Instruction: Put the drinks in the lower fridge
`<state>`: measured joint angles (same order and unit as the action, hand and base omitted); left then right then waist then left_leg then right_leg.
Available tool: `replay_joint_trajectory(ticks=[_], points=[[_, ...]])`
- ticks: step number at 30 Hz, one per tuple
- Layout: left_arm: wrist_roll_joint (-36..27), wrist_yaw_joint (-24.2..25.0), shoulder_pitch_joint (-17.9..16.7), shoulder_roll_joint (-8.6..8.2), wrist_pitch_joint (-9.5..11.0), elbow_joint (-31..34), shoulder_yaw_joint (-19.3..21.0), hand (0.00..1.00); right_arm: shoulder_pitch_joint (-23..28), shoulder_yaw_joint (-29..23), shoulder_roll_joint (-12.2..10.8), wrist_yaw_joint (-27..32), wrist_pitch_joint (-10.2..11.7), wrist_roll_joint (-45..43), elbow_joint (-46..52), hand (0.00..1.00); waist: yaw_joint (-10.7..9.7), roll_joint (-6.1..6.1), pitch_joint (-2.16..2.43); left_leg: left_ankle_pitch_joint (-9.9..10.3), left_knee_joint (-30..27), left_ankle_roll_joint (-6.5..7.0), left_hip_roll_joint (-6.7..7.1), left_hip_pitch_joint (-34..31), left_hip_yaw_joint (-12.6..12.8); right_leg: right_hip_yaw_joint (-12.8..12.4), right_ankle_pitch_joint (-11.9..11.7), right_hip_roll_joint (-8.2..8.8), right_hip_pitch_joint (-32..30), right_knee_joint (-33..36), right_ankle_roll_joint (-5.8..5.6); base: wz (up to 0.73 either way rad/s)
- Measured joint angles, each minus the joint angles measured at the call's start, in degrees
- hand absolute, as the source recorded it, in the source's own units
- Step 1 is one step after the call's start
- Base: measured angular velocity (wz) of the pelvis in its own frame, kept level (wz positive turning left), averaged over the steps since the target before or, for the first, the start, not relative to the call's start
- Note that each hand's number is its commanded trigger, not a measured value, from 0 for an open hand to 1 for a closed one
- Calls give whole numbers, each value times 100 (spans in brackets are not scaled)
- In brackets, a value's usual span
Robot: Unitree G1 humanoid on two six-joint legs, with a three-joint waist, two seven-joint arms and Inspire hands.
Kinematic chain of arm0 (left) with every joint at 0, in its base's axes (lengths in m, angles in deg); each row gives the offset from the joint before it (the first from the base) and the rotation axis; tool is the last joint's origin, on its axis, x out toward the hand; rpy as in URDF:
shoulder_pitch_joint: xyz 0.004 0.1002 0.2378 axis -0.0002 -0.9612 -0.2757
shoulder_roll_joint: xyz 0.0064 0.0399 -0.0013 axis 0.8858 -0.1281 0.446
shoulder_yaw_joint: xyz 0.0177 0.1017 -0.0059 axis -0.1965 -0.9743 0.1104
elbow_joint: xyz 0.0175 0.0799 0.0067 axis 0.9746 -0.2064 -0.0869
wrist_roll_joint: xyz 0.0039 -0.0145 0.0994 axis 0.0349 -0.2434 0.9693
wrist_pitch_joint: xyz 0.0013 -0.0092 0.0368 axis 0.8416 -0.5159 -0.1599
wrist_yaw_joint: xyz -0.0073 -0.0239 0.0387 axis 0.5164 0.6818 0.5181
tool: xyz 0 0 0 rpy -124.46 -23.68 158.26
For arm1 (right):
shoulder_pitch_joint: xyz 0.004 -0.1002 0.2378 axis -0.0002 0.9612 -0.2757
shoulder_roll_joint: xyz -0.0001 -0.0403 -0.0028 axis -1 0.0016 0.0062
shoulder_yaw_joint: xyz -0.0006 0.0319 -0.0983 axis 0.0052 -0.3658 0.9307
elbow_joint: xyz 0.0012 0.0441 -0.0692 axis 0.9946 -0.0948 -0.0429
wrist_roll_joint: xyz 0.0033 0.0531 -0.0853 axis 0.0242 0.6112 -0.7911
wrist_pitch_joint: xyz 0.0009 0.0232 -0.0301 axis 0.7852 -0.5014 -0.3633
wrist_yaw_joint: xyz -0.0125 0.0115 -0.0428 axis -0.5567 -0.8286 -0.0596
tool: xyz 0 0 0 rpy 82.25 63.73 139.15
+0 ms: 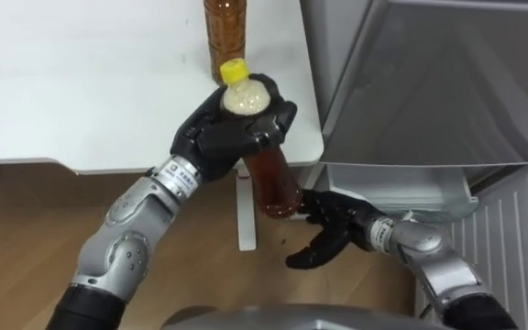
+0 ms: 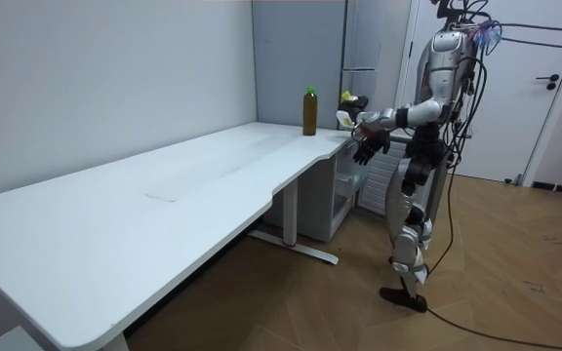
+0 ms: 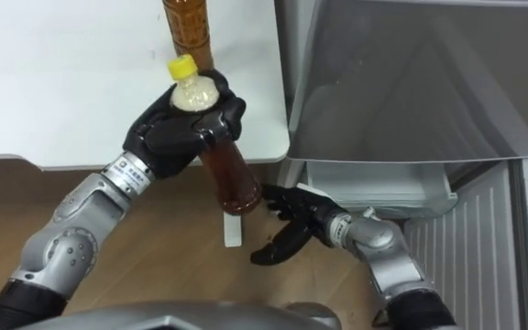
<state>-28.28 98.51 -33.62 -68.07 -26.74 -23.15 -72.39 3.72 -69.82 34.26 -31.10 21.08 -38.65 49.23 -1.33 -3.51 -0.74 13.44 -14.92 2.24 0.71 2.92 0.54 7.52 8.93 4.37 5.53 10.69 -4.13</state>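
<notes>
My left hand (image 1: 227, 133) is shut on a brown tea bottle (image 1: 271, 179) with a yellow cap, gripping it just below the neck. The bottle hangs tilted off the corner of the white table (image 1: 81, 82), its base down over the floor. My right hand (image 1: 333, 225) is open just under and to the right of the bottle's base, fingers spread, fingertips close to it. A second brown bottle (image 1: 225, 32) stands upright on the table behind the held one. In the room view I stand at the table's end by the fridge (image 2: 359, 39).
The grey fridge front (image 1: 429, 82) rises to the right of the table. Below it a white compartment (image 1: 401, 188) stands open, with ribbed white panels (image 1: 502, 247) beside it. A white table leg (image 1: 246, 215) stands under the corner, over the wooden floor.
</notes>
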Motion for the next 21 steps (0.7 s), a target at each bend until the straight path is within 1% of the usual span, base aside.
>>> replay_joint_trajectory(ticks=[4,6,9,11,13,16,20,21], points=[[-3,70,-10,18,-1,-198,-136,100,0,0,39,-386,-106,1,255,0,19,-25,-4,1,-63,0,4,-64,-15,11,0,4,-28,9,0,2],[-4,90,-12,86,-40,-380,-281,100,-1,3,57,-559,-129,75,387,0,36,-23,-5,1,-84,0,2,-73,-17,31,0,3,-28,9,0,0],[-5,97,-14,159,-114,-491,-425,100,-1,6,109,-746,-218,169,517,0,36,-9,-14,2,-81,-1,2,-87,-22,34,0,2,-29,9,0,0],[-5,130,-14,188,-119,-517,-490,100,-1,7,147,-824,-244,285,539,0,36,2,-20,5,-88,-5,2,-141,-36,46,0,3,-63,10,1,0],[-5,160,-14,193,-119,-593,-527,100,1,15,221,-916,-277,483,538,0,43,14,-28,4,-91,-5,3,-169,-35,45,-1,4,-91,11,2,0],[-3,183,-14,194,-144,-699,-536,100,0,8,301,-946,-297,833,544,0,52,14,-26,4,-89,-5,-1,-222,-15,49,-1,-3,-180,55,2,-3],[5,238,-15,243,-129,-690,-515,100,3,3,315,-986,-296,1155,545,0,40,-22,-10,3,-123,-5,1,-217,10,54,-1,-9,-249,116,2,-3],[28,256,-15,254,-111,-691,-508,100,6,9,314,-1008,-296,1250,545,0,34,-37,-13,3,-124,-5,-1,-210,1,58,-1,-7,-240,116,2,0]])
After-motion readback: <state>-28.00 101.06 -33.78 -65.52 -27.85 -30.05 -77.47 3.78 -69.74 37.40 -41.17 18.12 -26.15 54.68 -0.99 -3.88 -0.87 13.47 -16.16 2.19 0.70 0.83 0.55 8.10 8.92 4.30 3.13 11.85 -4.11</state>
